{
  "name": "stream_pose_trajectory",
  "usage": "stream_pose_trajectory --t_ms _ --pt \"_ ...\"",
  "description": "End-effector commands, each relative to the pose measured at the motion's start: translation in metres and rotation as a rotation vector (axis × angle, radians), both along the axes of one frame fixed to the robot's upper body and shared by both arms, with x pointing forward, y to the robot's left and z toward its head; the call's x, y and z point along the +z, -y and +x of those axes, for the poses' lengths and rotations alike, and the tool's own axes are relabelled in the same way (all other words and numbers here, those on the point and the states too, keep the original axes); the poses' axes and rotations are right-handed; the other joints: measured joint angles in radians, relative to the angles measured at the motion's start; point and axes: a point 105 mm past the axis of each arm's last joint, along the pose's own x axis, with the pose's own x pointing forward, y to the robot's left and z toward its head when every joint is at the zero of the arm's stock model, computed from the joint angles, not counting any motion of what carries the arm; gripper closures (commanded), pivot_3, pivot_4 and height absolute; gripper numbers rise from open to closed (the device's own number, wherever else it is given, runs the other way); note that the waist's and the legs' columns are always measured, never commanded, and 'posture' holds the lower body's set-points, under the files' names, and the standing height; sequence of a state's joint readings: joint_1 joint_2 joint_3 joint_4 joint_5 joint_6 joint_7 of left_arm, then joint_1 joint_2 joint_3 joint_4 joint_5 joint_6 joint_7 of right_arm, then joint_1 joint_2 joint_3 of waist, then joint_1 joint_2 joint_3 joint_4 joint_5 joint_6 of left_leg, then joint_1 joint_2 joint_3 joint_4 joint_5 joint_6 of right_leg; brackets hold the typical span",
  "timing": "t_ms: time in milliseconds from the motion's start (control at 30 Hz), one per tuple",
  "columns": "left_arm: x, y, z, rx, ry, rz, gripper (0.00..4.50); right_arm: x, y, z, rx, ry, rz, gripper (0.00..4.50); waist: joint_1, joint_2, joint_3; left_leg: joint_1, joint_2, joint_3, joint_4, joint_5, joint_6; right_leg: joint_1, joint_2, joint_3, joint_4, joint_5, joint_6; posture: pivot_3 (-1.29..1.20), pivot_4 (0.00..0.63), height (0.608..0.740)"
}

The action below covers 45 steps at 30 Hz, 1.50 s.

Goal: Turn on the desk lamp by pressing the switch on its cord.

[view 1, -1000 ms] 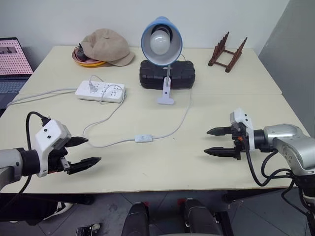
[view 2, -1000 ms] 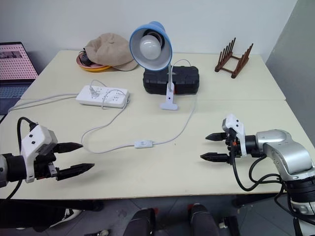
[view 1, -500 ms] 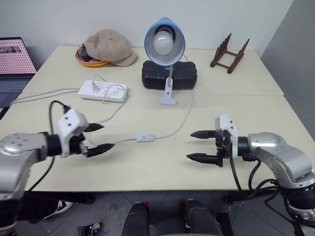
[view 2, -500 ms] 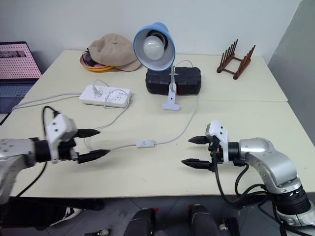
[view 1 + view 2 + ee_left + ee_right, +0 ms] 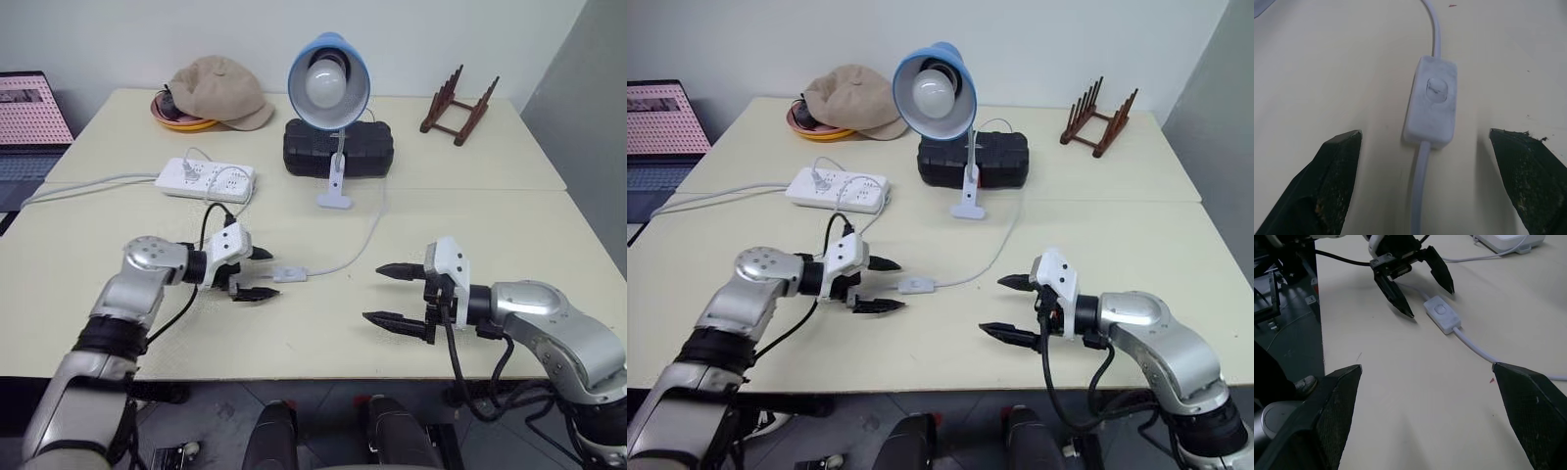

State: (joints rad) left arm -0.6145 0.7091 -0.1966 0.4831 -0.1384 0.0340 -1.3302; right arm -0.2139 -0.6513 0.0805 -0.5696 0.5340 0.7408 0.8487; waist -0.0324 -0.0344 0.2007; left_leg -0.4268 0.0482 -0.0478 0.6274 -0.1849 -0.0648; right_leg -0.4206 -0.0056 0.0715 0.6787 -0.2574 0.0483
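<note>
switch (image 5: pixel 290 274): one, small white oblong, laid flat on the table (image 5: pixel 294 333) near the middle of its front half; long axis run left to right along the table, in line with the cord; rocker button turned upward.
cord (image 5: pixel 362 241): one thin white cable, led out of both ends of the switch; from the right end it is curved back toward the lamp's clip base, from the left end it is run toward the power strip.
desk lamp (image 5: pixel 328 86): one, stood toward the back edge at the centre; light-blue shade and white globe bulb faced toward the front edge; bulb seen unlit.
left gripper (image 5: pixel 258 273): pointed at the left end of the switch, jaws spread wide, one finger to each side of the cord, nothing gripped; no contact with the switch is seen.
right gripper (image 5: pixel 384 295): held over the front right of the table, well apart from the switch, jaws spread wide, nothing held.
power strip (image 5: pixel 205 180): one, white, multi-socket, on the left half.
black case (image 5: pixel 338 148): one, behind the lamp's base.
cap (image 5: pixel 220 91): one, beige, at the back left, laid on a dish (image 5: pixel 176 122).
wooden rack (image 5: pixel 455 103): one, at the back right.
laptop (image 5: pixel 27 117): one, beyond the left edge.
writing: none that can be read.
</note>
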Motion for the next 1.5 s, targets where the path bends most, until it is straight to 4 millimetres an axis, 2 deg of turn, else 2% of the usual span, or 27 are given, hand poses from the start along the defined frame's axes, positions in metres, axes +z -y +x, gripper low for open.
stream_pose_trajectory --t_ms 33,267,433,533,633,733,800,1000,1133,1333,1500 --pt "0.001 0.002 0.004 -0.048 0.021 0.022 0.16 0.009 0.002 -0.005 -0.01 0.033 0.01 0.02 -0.003 0.0 0.0 0.0 0.0 0.0 0.0 0.0 0.0 0.0 0.0 0.0 0.0 0.0 0.0 0.0 0.15 0.74" --pt "-0.001 -0.004 0.011 -0.045 -0.013 0.025 1.46 0.002 0.007 -0.008 -0.044 0.021 -0.003 0.0 -0.002 0.0 0.0 0.0 0.0 0.0 0.001 0.0 0.0 0.0 0.0 0.0 0.0 0.0 0.0 0.0 0.15 0.74" --pt "-0.003 0.001 0.012 -0.052 -0.01 0.011 2.76 0.002 0.008 -0.008 -0.051 0.017 0.005 0.0 -0.001 0.0 0.0 0.0 0.0 -0.001 0.0 0.0 0.0 0.0 0.0 0.0 0.0 0.001 0.001 0.0 0.15 0.74" --pt "-0.004 0.002 0.012 -0.054 -0.008 0.003 3.36 0.002 0.009 -0.008 -0.052 0.016 0.011 0.0 -0.001 0.0 0.0 0.0 0.0 -0.001 0.001 0.0 0.0 0.001 0.0 0.0 0.0 0.0 0.001 0.0 0.15 0.74" --pt "-0.003 0.001 0.01 -0.05 -0.01 -0.005 3.43 0.001 0.009 -0.007 -0.057 0.006 0.022 0.0 -0.001 0.0 0.0 0.0 0.0 -0.001 0.001 0.0 0.0 0.001 0.0 0.0 0.0 0.0 0.001 0.0 0.15 0.74" --pt "0.013 0.004 0.01 0.008 -0.037 -0.105 3.43 -0.007 0.015 -0.002 -0.134 -0.072 0.047 0.0 -0.001 0.0 0.0 0.0 0.0 -0.001 0.001 0.0 0.0 0.001 0.0 0.0 0.0 0.0 0.001 0.0 0.15 0.74" --pt "0.029 0.015 0.004 0.047 -0.055 -0.212 3.43 -0.011 0.016 0.0 -0.192 -0.153 0.106 0.0 -0.002 0.0 0.0 0.0 0.0 -0.001 0.0 0.0 0.0 0.001 0.0 0.0 0.001 0.001 0.002 0.0 0.15 0.74" --pt "0.066 0.053 -0.021 0.11 -0.039 -0.434 3.43 -0.004 0.0 0.005 -0.305 -0.473 0.421 0.0 -0.002 0.0 0.0 0.0 0.001 -0.003 0.0 0.0 0.0 0.001 0.001 -0.001 0.002 0.002 0.004 0.0 0.15 0.74" --pt "0.069 0.08 -0.037 0.149 0.027 -0.488 3.43 0.014 -0.014 0.031 -0.407 -0.68 0.684 0.0 -0.008 0.0 0.0 0.002 0.001 -0.003 0.001 0.0 0.001 0.003 0.001 0.0 0.002 0.002 0.001 0.0 0.15 0.74" --pt "0.068 0.095 -0.045 0.213 0.035 -0.526 3.43 0.035 -0.03 0.045 -0.454 -0.771 0.7 0.0 -0.019 0.0 0.0 0.003 0.0 -0.003 0.001 0.001 0.002 0.004 0.001 0.001 0.002 0.001 -0.001 0.0 0.15 0.74" --pt "0.069 0.097 -0.048 0.242 0.032 -0.544 3.43 0.043 -0.039 0.045 -0.459 -0.809 0.706 0.0 -0.021 0.0 0.0 0.002 0.0 -0.003 0.0 0.001 0.002 0.004 0.001 0.001 0.0 0.001 0.0 0.0 0.15 0.74"
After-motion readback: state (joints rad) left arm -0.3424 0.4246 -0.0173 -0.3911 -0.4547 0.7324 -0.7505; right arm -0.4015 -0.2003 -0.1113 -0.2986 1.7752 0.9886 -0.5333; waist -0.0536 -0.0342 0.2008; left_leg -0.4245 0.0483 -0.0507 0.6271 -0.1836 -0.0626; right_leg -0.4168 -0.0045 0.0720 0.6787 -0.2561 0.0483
